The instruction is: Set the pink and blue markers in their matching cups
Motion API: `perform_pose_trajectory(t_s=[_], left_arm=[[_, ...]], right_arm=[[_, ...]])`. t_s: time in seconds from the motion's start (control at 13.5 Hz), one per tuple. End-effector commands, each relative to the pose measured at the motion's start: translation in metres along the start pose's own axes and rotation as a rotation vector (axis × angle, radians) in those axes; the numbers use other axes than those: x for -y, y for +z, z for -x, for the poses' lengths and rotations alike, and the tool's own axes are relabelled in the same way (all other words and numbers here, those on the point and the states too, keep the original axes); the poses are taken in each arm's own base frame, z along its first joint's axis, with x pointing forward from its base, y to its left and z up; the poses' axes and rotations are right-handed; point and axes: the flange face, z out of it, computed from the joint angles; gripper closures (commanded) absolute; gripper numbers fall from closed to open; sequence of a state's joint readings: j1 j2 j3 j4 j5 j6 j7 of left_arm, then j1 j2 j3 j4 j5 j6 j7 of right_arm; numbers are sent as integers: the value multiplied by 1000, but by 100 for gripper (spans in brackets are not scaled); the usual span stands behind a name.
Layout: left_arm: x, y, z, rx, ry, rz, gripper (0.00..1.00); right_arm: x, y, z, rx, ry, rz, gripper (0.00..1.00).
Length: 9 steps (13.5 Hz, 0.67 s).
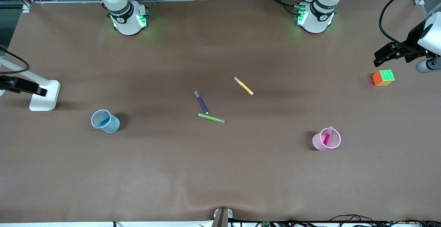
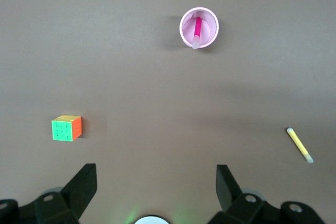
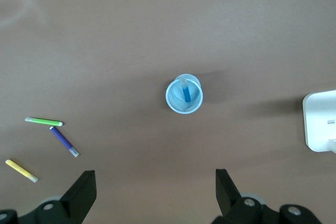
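Both claws, the left gripper point(image 2: 156, 182) and right gripper point(image 3: 155, 187), hang wide open and empty high over the table, since the pink marker point(image 1: 327, 137) stands in the pink cup point(image 1: 321, 143) and the blue marker point(image 1: 104, 121) in the blue cup point(image 1: 111, 125), leaving seemingly nothing to do.

Blue marker point(image 1: 104, 121) in blue cup point(image 1: 105, 121), toward right arm's end of table point(image 1: 220, 172). Pink marker point(image 1: 327, 137) in pink cup point(image 1: 327, 139), toward left arm's end. Between cups: purple pen point(image 1: 201, 102), green pen point(image 1: 211, 118) just nearer front camera, yellow pen point(image 1: 243, 85) farthest. Cube point(image 1: 383, 77) near left arm's table end
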<state>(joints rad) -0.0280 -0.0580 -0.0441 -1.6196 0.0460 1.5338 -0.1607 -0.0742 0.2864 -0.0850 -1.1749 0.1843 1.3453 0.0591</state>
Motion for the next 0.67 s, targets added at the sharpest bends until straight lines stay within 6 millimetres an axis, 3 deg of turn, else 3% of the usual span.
perform_pose_trajectory(t_s=[0.0, 0.07, 0.15, 0.22, 0.3, 0.59], left_arm=[[2, -3, 6, 9, 53, 11, 0], [1, -3, 6, 11, 57, 10, 0], [1, -3, 6, 12, 57, 10, 0], [1, -4, 7, 11, 57, 10, 0], [0, -4, 8, 11, 60, 10, 0], [-2, -4, 9, 10, 58, 9, 0]], right_arm=[[6, -2, 13, 67, -18, 42, 0], [8, -8, 24, 89, -22, 50, 0], [22, -22, 40, 52, -34, 133, 0], [51, -14, 49, 9, -83, 233, 0], [56, -6, 59, -17, -103, 252, 0], [9, 1, 75, -54, -130, 182, 0]])
